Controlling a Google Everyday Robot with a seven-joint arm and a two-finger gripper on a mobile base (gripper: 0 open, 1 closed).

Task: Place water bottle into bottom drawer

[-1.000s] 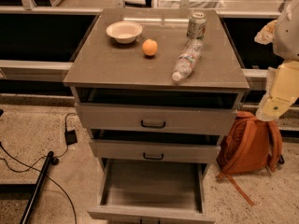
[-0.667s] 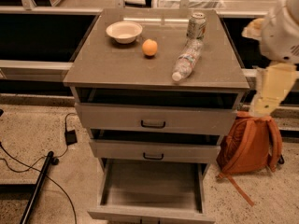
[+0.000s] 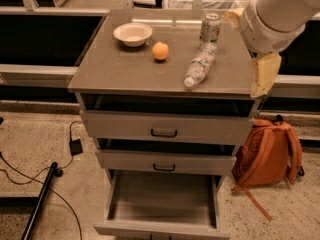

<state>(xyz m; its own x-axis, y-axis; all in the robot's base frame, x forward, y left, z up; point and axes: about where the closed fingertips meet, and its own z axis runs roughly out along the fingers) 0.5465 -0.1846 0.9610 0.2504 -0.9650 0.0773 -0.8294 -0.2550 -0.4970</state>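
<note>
The water bottle (image 3: 201,64) lies on its side on the cabinet top (image 3: 115,69), white cap toward the front edge, just in front of the soda can (image 3: 210,28). The bottom drawer (image 3: 162,200) is pulled out at the base of the cabinet, and its flat grey floor is bare. My gripper (image 3: 264,75) hangs below the big white arm (image 3: 280,14) at the right edge of the cabinet top. It is to the right of the bottle and apart from it, holding nothing that I can see.
A white bowl (image 3: 133,34) and an orange (image 3: 160,50) sit on the cabinet top. The two upper drawers (image 3: 165,129) are slightly ajar. An orange backpack (image 3: 270,154) leans at the right of the cabinet. Cables and a black pole (image 3: 42,194) lie on the floor at the left.
My arm and gripper have moved left, from beside the cabinet to over its right edge. The bottle and drawers have not moved.
</note>
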